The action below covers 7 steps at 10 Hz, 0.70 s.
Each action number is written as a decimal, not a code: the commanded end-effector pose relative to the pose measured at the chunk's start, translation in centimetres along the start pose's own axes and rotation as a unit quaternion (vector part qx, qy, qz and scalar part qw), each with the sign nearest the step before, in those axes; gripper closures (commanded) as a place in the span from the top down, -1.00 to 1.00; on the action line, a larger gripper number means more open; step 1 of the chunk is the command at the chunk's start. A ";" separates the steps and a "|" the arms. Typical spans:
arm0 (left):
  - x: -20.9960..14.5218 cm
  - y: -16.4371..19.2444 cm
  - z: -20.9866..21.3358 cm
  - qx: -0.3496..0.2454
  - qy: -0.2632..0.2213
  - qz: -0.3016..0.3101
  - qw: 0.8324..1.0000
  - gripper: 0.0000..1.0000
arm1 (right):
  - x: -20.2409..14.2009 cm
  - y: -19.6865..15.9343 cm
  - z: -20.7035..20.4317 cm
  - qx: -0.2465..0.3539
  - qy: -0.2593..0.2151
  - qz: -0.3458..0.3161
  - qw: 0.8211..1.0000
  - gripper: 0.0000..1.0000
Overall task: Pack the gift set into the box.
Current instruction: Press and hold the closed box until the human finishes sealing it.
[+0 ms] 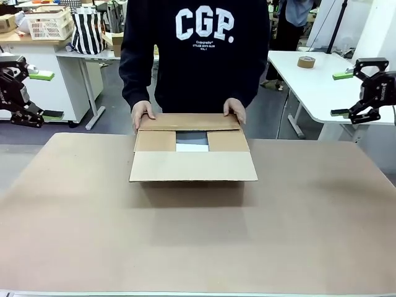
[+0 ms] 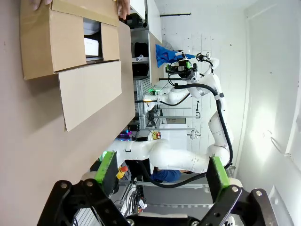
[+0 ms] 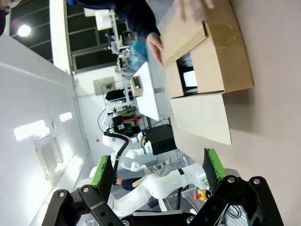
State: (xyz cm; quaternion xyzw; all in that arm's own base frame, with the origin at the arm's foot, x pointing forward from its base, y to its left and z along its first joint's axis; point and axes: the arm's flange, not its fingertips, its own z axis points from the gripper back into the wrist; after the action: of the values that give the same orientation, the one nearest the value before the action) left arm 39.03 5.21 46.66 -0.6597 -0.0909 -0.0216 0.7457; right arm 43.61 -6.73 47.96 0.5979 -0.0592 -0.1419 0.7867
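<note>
The brown box stands in the middle of the table, on the far half. Its two side flaps are folded in and its near flap sticks out flat towards me. A person's hands press down the far flap. Through the gap between the flaps the gift set lies inside, grey-blue with a white part. The box and gift set also show in the left wrist view, and the box and gift set in the right wrist view. My left gripper hangs open at the far left, well off the box. My right gripper hangs open at the far right.
The brown table top spreads wide in front of the box. A white side table with a tape roll stands behind my right gripper. A white basket and a striped bag sit on a desk at the back left.
</note>
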 end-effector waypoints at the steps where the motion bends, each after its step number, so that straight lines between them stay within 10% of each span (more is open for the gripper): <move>1: -0.2 0.0 -0.2 -0.015 -0.005 -0.008 1.000 1.00 | -0.4 0.1 0.0 0.007 0.001 -0.005 1.000 1.00; 7: -0.2 0.0 -0.2 -0.015 -0.005 -0.008 1.000 1.00 | -0.4 0.1 0.0 0.007 0.001 -0.005 1.000 1.00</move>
State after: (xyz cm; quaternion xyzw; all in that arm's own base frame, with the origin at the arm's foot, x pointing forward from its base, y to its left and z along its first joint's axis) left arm 39.03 5.21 46.66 -0.6598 -0.0909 -0.0216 0.7456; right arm 43.60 -6.73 47.96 0.5979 -0.0591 -0.1419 0.7867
